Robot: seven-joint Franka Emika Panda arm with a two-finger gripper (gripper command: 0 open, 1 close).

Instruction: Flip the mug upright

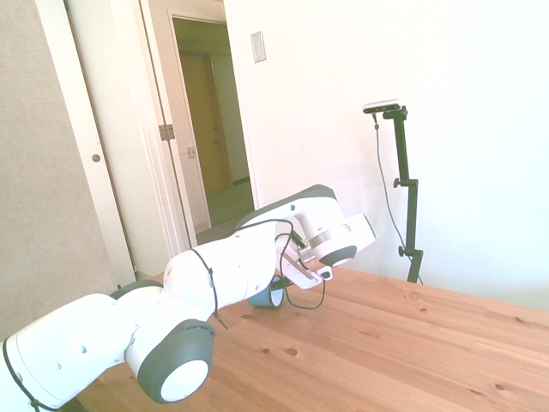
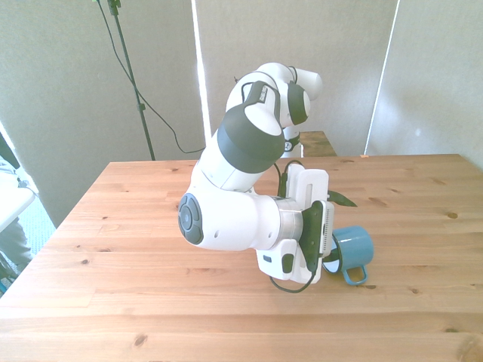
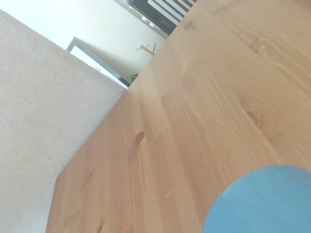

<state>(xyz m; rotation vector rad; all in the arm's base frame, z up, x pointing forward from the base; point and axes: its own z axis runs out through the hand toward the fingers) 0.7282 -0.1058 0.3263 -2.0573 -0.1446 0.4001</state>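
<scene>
Gripper (image 2: 329, 255) is seen at mug's mouth, finger state cannot be told | mug (image 2: 353, 247) lies sideways, mouth toward front view's left, handle down.

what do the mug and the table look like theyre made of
Mug: probably enamelled metal, judging by the smooth light-blue coat, thin wall and thin loop handle; glazed ceramic is possible. Table: wood, likely pine, with visible planks, grain and dark knots under a matte finish.

Smooth glossy blue enamel-look mug (image 2: 355, 245) on matt, knotty pine wood table (image 2: 136, 249).
</scene>
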